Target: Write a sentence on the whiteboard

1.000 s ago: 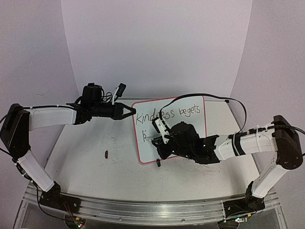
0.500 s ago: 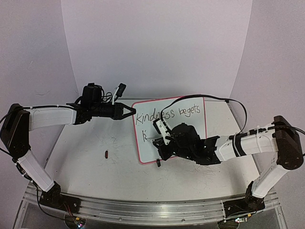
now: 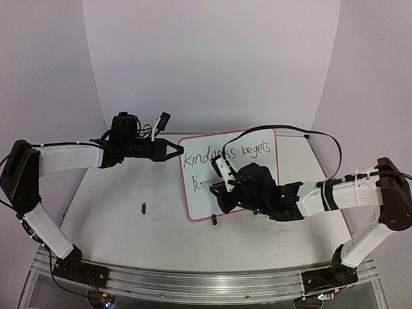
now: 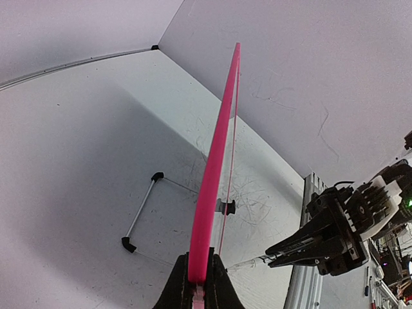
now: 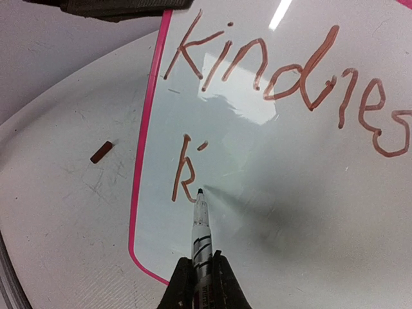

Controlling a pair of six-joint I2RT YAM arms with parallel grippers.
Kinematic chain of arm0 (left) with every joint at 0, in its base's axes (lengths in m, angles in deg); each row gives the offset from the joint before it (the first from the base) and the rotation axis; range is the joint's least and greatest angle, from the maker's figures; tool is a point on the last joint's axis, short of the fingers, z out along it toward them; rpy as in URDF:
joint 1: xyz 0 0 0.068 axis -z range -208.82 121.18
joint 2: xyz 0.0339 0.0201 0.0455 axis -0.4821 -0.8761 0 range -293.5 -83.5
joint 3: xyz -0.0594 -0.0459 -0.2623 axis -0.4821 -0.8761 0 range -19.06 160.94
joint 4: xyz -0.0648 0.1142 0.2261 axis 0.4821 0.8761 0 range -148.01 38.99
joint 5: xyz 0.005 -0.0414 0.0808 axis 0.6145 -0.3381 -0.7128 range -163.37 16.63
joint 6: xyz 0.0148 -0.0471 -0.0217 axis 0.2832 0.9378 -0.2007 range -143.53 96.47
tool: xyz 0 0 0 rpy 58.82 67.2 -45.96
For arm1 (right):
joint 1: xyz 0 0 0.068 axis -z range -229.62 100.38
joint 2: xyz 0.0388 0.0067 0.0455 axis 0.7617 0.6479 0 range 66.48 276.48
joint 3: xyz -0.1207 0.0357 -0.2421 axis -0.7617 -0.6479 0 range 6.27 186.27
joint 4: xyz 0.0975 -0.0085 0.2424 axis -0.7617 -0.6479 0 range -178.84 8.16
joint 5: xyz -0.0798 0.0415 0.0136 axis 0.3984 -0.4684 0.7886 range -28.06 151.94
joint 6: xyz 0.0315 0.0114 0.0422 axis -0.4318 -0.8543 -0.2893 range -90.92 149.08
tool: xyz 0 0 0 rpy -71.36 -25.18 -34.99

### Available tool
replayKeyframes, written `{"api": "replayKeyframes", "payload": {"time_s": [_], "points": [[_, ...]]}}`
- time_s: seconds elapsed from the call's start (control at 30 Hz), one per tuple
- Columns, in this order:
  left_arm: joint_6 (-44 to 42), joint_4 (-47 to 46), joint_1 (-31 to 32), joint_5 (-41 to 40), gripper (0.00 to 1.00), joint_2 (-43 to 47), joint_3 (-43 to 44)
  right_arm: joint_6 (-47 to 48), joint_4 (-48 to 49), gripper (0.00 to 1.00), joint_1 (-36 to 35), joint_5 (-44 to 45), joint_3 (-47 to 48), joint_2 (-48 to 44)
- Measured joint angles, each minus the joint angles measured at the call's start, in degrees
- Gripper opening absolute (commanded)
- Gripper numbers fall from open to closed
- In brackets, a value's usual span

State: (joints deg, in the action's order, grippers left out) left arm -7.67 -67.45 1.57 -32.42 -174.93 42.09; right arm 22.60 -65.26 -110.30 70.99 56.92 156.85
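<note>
we are a little past halfway through the sentence (image 5: 277, 77). the whiteboard (image 3: 196, 205) sits in the middle of the table (image 3: 109, 219), its pink-framed left edge pinched between the pressed-together fingers of the left gripper (image 4: 196, 283), which steadies it from the side. in the left wrist view we see the board edge-on, and it seems to lean up off the table rather than lie flat.

the top line is done: "kindness begets" runs across the board in reddish-brown ink. on the second line we see only a "k" (image 5: 183, 170) and a short stroke beside it, perhaps the start of an "i".

the right gripper (image 5: 203, 277) is clamped on the pen (image 5: 201, 225), and the tip rests on the board just right of the foot of the "k". we judge the step in hand to be the second letter of the lower word.

what is left, as far as we can tell, is nearly all of that second line and any closing mark. a small dark red piece (image 3: 143, 207), possibly the pen's cap, lies on the table well left of the board.
</note>
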Motion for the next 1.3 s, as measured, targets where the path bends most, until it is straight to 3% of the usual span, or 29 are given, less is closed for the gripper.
{"api": "replayKeyframes", "payload": {"time_s": [1.3], "points": [[0.0, 0.1, 0.0, 0.0, 0.00, 0.0, 0.0, 0.8, 1.4, 0.00, 1.5, -0.9, 1.5, 0.3]]}}
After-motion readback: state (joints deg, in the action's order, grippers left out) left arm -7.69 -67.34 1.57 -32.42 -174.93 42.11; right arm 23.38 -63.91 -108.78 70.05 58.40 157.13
